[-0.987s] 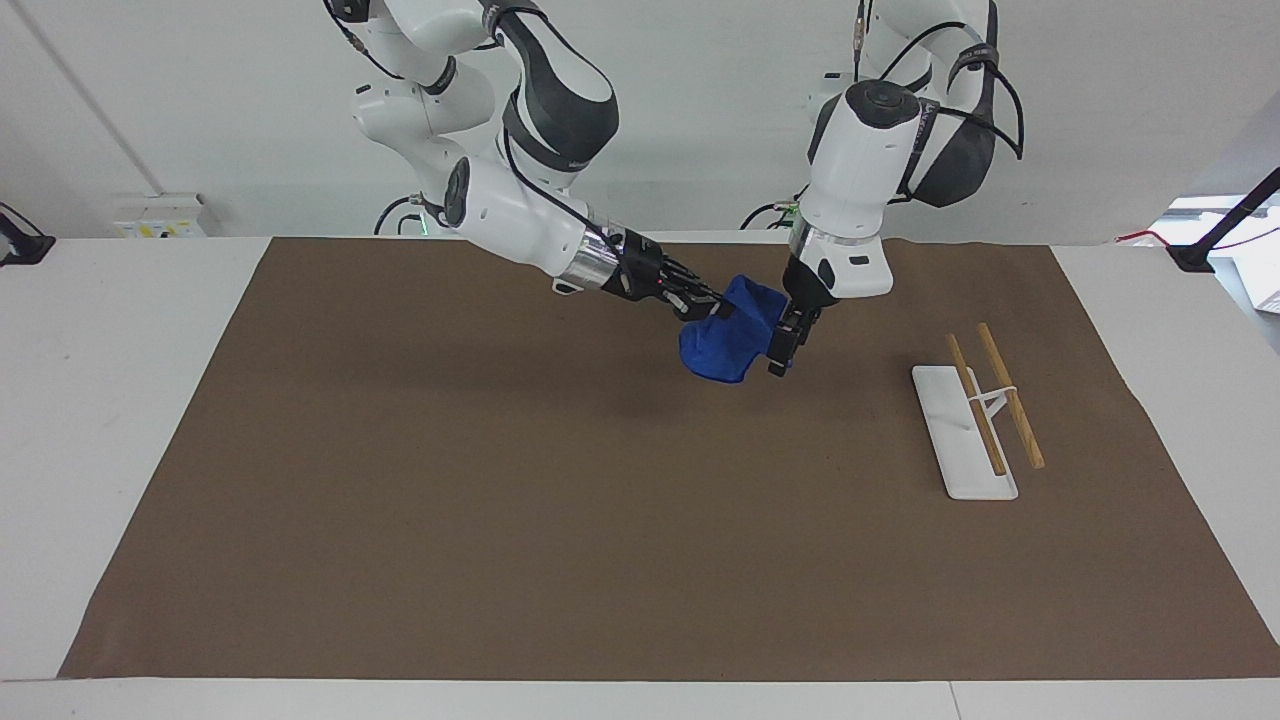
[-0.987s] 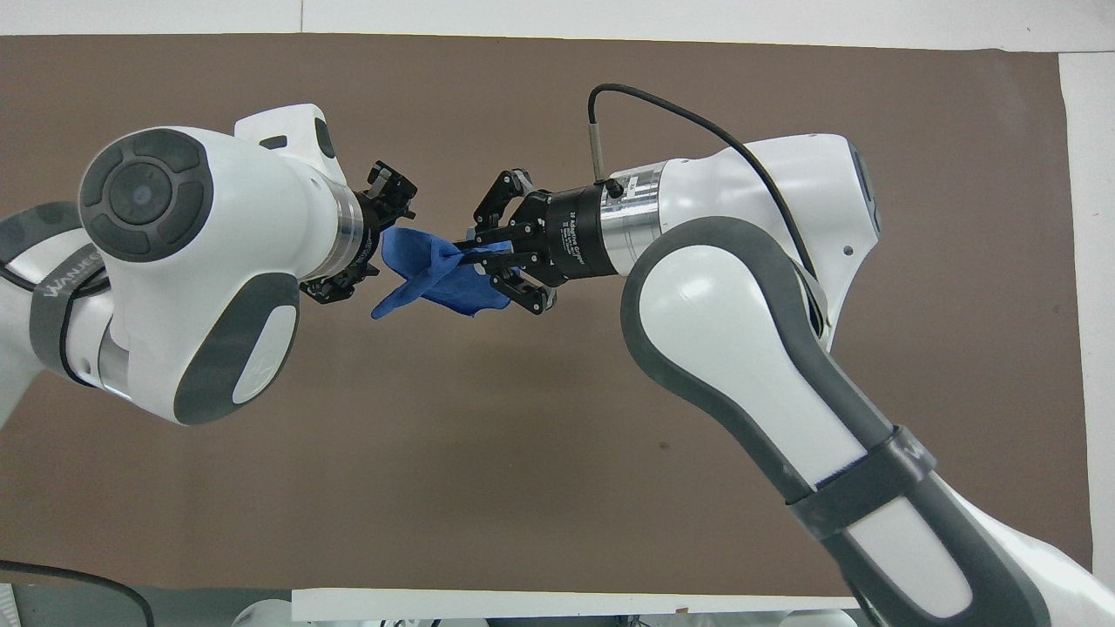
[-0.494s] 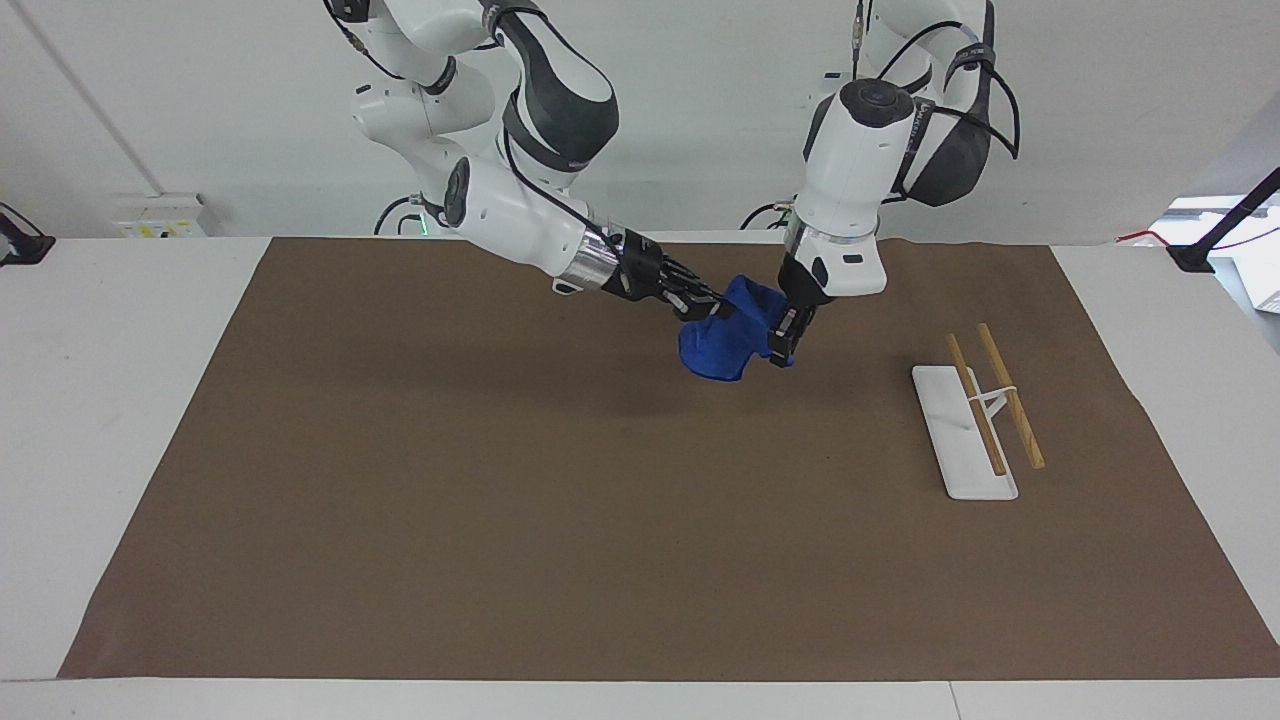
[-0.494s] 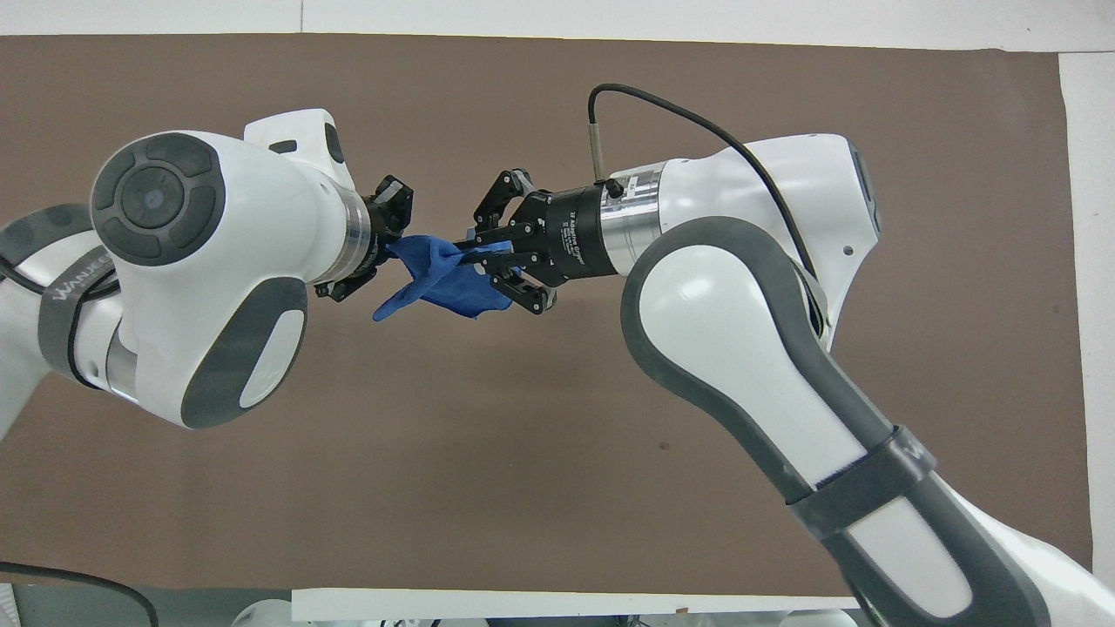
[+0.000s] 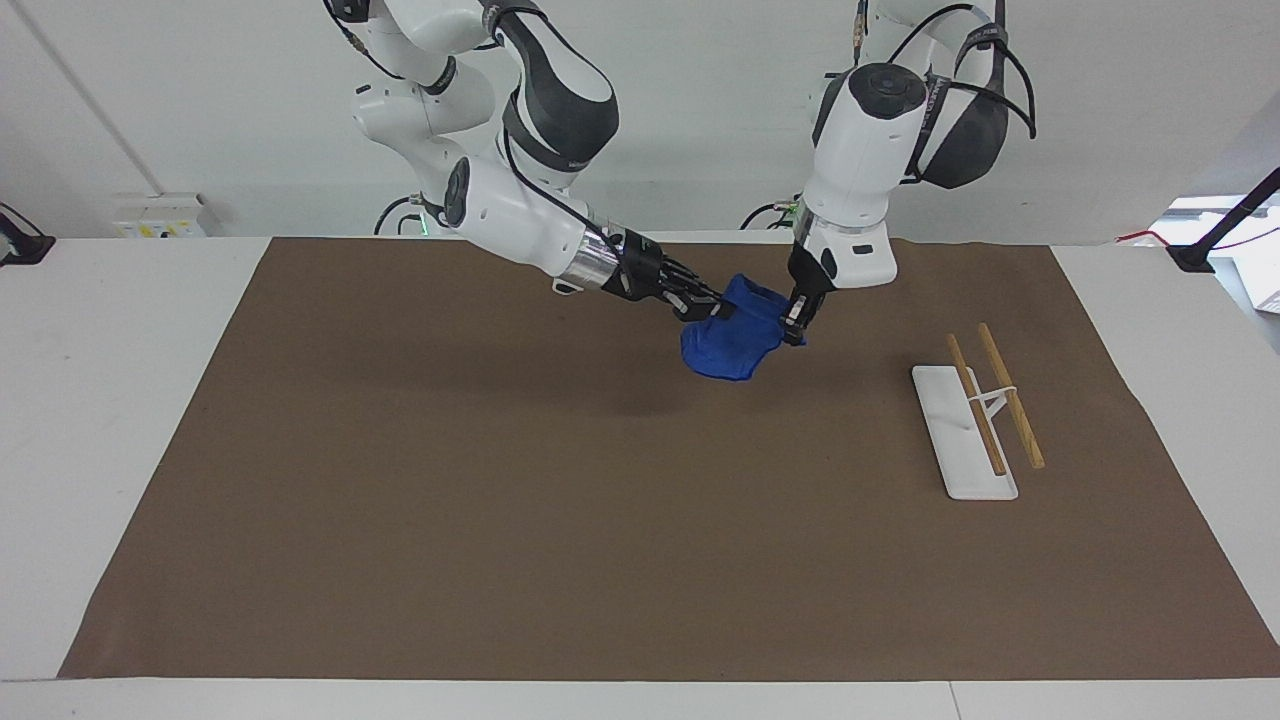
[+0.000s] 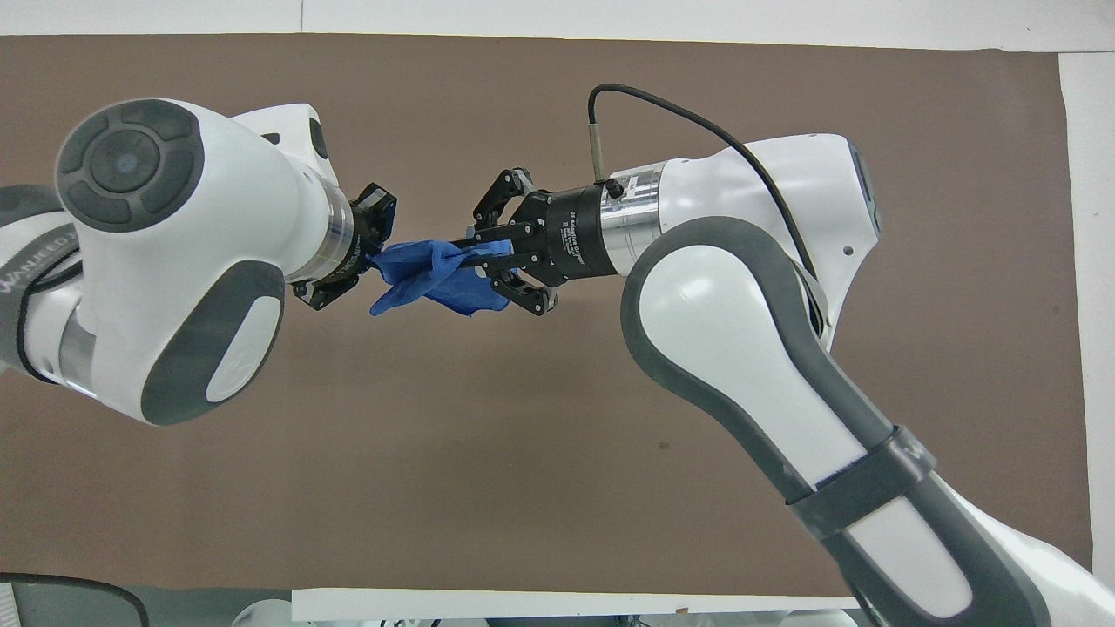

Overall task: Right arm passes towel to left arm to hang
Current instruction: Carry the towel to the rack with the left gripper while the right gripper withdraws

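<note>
Towel (image 5: 735,340): royal-blue, bunched, held in air over the mat near the robots' end of the table (image 5: 120,330). Right pincer (image 5: 712,306) opening on one end; left pincer (image 5: 795,325) clamped on the other. Risk: early right release on a thin left pinch drops it short of the rack (image 5: 965,430), well apart toward the left arm's end.

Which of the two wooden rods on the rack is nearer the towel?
The rod that crosses over the white base; the other rod hangs off the base, toward the left arm's end of the table, farther from the towel.
</note>
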`<action>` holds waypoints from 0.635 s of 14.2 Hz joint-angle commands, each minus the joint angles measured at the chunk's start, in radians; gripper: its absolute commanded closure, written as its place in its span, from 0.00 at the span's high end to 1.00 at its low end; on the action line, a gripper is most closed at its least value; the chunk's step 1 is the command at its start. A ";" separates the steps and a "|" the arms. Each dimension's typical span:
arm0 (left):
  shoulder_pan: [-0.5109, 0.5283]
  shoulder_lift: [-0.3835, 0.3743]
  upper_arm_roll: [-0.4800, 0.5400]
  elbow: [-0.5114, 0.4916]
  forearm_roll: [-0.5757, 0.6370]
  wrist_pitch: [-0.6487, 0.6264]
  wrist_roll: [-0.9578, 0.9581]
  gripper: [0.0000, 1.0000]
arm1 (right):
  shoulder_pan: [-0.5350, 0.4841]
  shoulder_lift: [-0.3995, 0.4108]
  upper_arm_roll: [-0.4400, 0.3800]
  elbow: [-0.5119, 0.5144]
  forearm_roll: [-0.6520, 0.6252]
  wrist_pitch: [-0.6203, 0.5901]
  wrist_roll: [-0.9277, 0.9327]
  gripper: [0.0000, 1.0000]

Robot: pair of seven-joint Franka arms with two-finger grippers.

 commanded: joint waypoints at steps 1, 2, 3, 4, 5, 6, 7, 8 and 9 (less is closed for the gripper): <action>0.039 -0.021 0.012 0.011 0.016 -0.048 0.035 0.00 | -0.003 -0.004 0.006 0.004 -0.100 0.006 -0.079 1.00; 0.041 -0.023 0.013 0.012 0.078 -0.063 0.033 0.00 | -0.009 -0.006 0.005 0.008 -0.199 -0.006 -0.125 1.00; 0.044 -0.030 0.015 0.011 0.123 -0.066 0.035 0.00 | -0.014 -0.018 0.003 0.010 -0.317 -0.020 -0.168 1.00; 0.073 -0.034 0.015 0.005 0.152 -0.068 0.035 0.00 | -0.018 -0.035 0.000 0.008 -0.437 -0.037 -0.206 1.00; 0.106 -0.032 0.013 0.003 0.180 -0.071 0.041 0.00 | -0.036 -0.044 -0.005 0.010 -0.555 -0.068 -0.239 1.00; 0.122 -0.032 0.013 0.001 0.216 -0.071 0.068 0.00 | -0.070 -0.062 -0.005 0.010 -0.678 -0.106 -0.272 1.00; 0.159 -0.032 0.013 -0.002 0.232 -0.069 0.112 0.01 | -0.096 -0.076 -0.005 0.010 -0.781 -0.140 -0.320 1.00; 0.197 -0.032 0.013 -0.003 0.235 -0.066 0.172 0.01 | -0.128 -0.090 -0.005 0.011 -0.876 -0.189 -0.398 1.00; 0.223 -0.032 0.013 -0.008 0.235 -0.063 0.220 0.01 | -0.158 -0.104 -0.005 0.014 -0.962 -0.242 -0.493 1.00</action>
